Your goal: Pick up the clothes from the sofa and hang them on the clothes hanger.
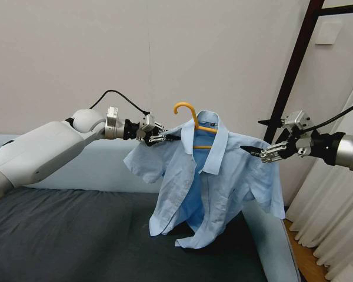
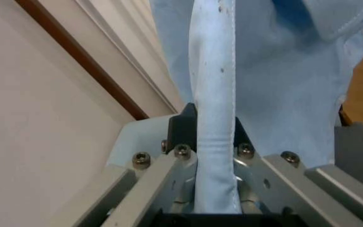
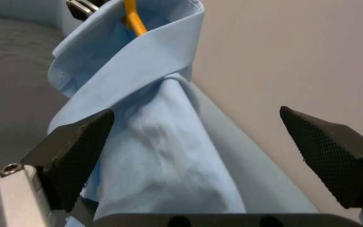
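- Your left gripper (image 1: 159, 138) was clamped on the blue shirt (image 1: 223, 182) at one shoulder.
- Your right gripper (image 1: 256, 153) stood spread apart at the other shoulder.
- The yellow hanger (image 1: 194, 116) sat in the collar.

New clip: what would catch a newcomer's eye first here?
A light blue shirt on a yellow hanger hangs in mid-air above the dark sofa. The left gripper has its jaws clamped on one shoulder; the right gripper sits at the other shoulder, jaws spread wide.
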Controlling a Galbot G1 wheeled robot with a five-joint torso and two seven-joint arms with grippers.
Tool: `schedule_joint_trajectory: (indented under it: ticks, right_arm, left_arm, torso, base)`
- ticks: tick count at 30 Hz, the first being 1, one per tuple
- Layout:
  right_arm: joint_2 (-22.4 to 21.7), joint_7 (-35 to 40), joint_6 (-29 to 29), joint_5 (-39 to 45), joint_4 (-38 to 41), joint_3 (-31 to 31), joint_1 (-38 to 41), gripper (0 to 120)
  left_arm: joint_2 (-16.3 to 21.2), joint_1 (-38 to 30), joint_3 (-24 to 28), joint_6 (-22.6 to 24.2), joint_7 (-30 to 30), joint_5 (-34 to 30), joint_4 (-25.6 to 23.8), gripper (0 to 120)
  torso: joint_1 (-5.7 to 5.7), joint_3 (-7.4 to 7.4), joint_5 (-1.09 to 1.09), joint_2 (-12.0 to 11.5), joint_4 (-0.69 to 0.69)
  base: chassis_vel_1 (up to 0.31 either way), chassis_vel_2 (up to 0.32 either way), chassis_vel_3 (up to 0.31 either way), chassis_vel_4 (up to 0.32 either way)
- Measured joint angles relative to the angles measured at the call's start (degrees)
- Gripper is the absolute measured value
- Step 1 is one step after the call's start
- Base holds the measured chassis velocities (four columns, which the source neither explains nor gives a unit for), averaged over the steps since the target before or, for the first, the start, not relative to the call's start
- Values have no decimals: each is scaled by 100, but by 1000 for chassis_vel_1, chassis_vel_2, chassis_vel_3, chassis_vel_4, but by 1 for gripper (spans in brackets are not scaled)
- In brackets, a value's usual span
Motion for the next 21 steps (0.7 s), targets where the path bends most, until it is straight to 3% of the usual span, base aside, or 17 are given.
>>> schedule_joint_trajectory:
  ticks: [12, 21]
  right_arm:
    - [184, -107, -518, -387, 85, -212, -57, 99]
    - [148, -48, -761, -448, 140, -252, -149, 70]
  left_arm:
    - [-44, 137, -45, 7, -7, 202, -350, 1]
    - [-29, 176, 6, 34, -35, 284, -463, 1]
  torso:
    - [0, 0, 0, 0, 0]
    - [0, 0, 0, 0, 2]
  base:
    - [0, 0, 0, 0]
    - [0, 0, 0, 0]
